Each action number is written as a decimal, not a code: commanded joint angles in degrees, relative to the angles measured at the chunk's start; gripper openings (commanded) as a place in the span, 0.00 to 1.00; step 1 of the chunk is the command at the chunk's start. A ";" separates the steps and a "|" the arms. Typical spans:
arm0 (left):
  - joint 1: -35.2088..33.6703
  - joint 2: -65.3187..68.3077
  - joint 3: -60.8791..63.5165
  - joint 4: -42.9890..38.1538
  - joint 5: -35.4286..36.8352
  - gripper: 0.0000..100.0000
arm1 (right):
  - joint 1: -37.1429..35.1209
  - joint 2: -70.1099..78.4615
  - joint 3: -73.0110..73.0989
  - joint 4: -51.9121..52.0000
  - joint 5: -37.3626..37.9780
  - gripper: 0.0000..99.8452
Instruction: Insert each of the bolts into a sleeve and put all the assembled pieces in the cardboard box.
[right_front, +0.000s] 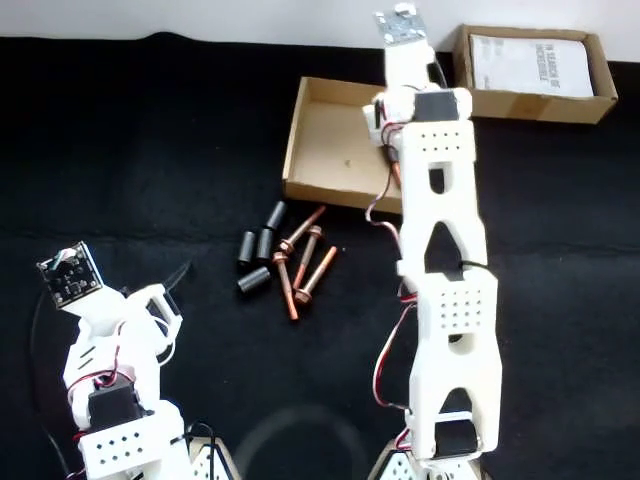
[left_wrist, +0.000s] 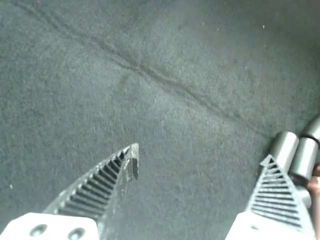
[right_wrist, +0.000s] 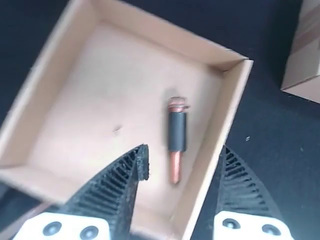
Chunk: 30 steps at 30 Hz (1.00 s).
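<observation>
Bolt (right_wrist: 174, 172) w/ sleeve (right_wrist: 177, 131), flat in box (right_wrist: 75, 100) — along wall (right_wrist: 220, 125)

Illumination is diffuse and comes from above, and shadows are soft and short. In the high view the black cloth on the counter (right_front: 120, 150) absorbs most light and reads as near-uniform black. The white right arm (right_front: 450, 250) and the pale strip along the far edge are bright to the point of clipping. The cardboard box (right_front: 330, 150) is evenly lit. In the left wrist view the cloth renders as mid grey, with creases as darker lines. The sleeves (left_wrist: 286, 146) carry a lengthwise sheen, and the left fingers (left_wrist: 117, 167) catch light at the tip. In the right wrist view the box floor is bright and the right fingers (right_wrist: 125, 175) read dark.
</observation>
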 joint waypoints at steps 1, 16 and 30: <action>-0.84 -0.57 1.27 0.18 0.18 0.36 | -3.65 -8.13 -6.81 7.60 0.53 0.20; -6.11 -0.31 1.27 2.55 0.18 0.36 | -20.18 -20.00 -12.44 17.63 -14.24 0.20; -13.49 -0.57 1.10 9.67 -0.18 0.36 | -27.47 -19.74 9.27 14.55 -36.92 0.20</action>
